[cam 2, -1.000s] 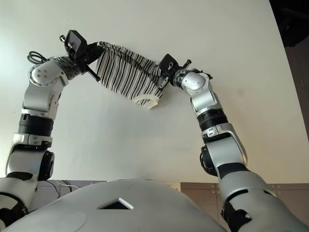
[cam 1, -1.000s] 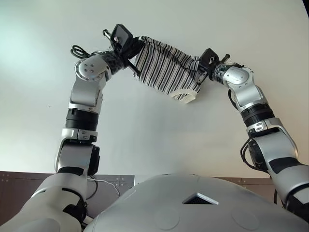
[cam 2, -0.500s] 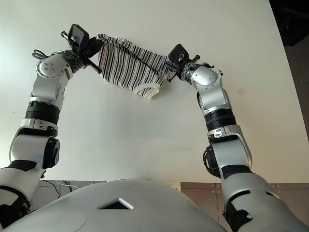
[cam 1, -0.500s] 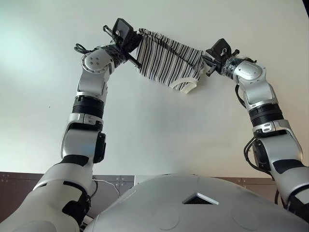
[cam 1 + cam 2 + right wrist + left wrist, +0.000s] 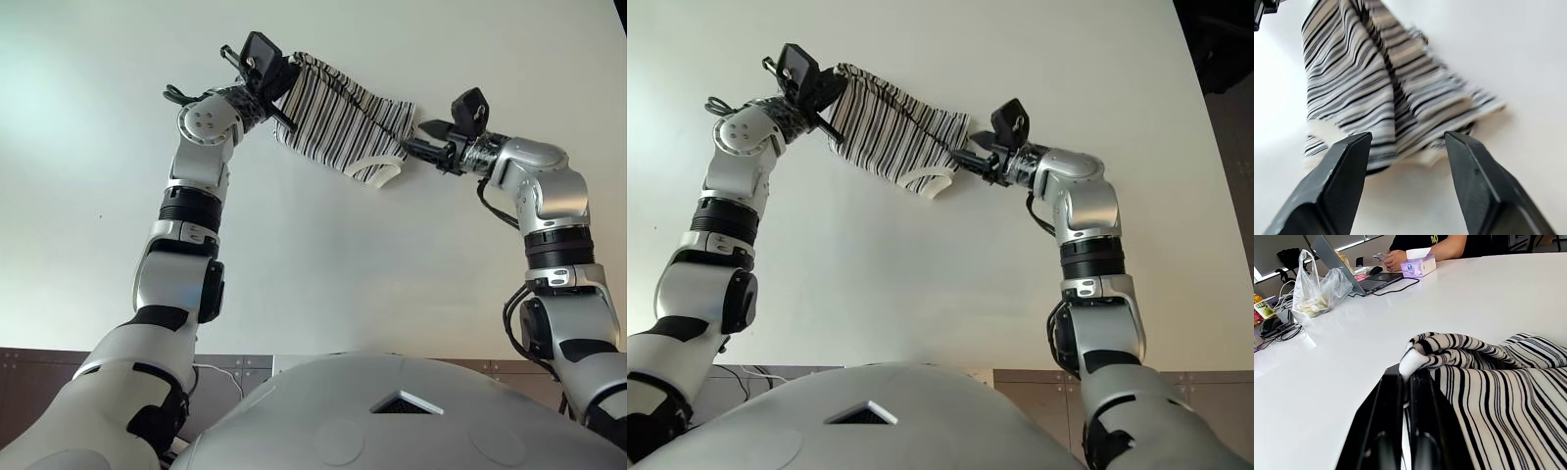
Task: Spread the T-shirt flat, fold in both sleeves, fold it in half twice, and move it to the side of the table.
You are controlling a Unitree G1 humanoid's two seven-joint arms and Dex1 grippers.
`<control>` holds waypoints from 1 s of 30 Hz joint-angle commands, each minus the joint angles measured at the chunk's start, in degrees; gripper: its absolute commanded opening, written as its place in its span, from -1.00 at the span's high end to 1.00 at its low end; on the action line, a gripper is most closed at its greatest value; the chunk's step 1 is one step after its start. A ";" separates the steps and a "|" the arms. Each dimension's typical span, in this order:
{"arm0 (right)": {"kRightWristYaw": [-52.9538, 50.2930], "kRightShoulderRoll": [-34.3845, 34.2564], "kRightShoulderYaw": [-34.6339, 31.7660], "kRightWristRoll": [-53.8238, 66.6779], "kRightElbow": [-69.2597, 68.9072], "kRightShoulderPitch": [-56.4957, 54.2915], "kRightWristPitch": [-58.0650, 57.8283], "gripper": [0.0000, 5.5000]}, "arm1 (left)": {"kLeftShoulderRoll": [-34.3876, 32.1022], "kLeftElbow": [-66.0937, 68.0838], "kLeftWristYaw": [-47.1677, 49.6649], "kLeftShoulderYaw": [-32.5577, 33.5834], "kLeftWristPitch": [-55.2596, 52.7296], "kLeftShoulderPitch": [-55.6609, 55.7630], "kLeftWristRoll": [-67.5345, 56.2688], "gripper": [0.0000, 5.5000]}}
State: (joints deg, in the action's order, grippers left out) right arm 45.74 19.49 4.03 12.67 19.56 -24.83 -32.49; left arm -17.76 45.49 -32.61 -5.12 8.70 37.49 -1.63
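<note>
— Looking at your black-and-white striped cloth T-shirt (image 5: 338,122): where is it?
— Bunched on the white table (image 5: 313,274), well back from its near edge. Your left gripper (image 5: 1406,375) clamps one end; your right gripper (image 5: 416,135) gapes just beside the other.

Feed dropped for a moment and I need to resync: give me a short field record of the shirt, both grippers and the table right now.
T-shirt: striped T-shirt, bunched and creased, lying on the white table
Left gripper: left gripper shut on the T-shirt's white-edged hem at its left end
Right gripper: right gripper open, fingers apart, close to the T-shirt's right edge, not holding it
Task stage: T-shirt not yet spread flat
Elsewhere on table: laptop and plastic bag, well away from the T-shirt
</note>
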 commanded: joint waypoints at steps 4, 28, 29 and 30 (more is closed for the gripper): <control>-4.28 -3.61 -1.60 3.63 -3.09 1.98 -8.51 0.15 | -0.27 1.29 0.22 0.42 2.01 -0.69 1.34 0.96; -16.40 -8.46 -6.43 2.22 9.83 -10.71 4.14 0.95 | 0.29 9.40 2.09 2.40 3.20 6.76 1.04 0.96; -17.29 -8.95 -7.28 2.27 12.71 -13.34 6.19 0.95 | 0.32 10.10 2.17 3.36 2.60 8.38 0.06 0.96; -17.81 -9.23 -7.75 2.22 15.05 -15.37 7.83 0.95 | 0.37 10.65 1.99 4.14 2.07 9.64 -0.76 0.96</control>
State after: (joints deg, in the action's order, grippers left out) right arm 29.12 11.24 -2.37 15.35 31.03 -35.24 -27.61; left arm -17.29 55.38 -30.82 -2.78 11.59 42.60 -1.13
